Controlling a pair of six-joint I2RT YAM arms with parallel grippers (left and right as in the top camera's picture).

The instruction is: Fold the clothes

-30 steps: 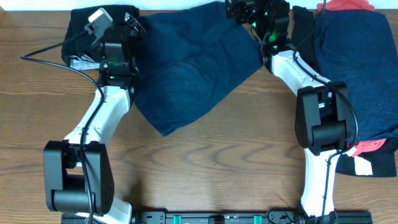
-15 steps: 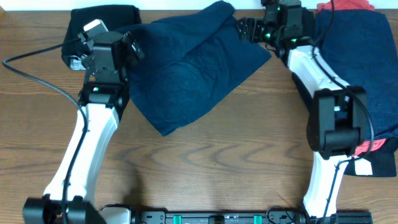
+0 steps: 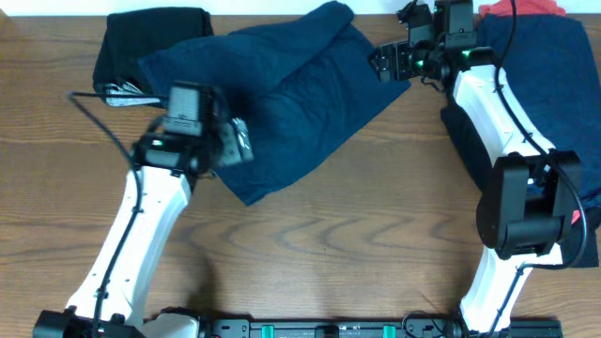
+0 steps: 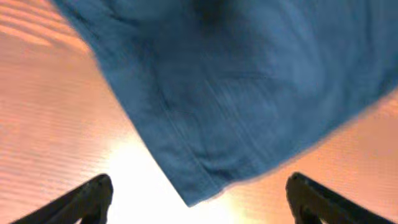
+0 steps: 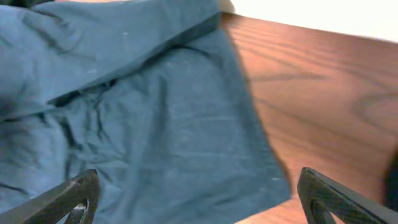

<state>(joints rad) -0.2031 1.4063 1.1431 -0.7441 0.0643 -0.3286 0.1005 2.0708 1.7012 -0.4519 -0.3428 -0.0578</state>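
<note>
navy shirt (image 3: 282, 103) spread by desk (image 3: 329, 244) far edge | left tool (image 4: 199, 194) apart, empty, above shirt's near corner | right tool (image 5: 199, 196) apart, empty | overhead and right wrist show black cloth (image 3: 150, 38), far-left corner

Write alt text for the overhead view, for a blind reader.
A rumpled navy blue shirt lies spread across the top middle of a wooden table. The left end effector hangs over its lower left edge, the right end effector beside its right corner. A black garment lies at top left, a navy and red clothes pile at right.
</note>
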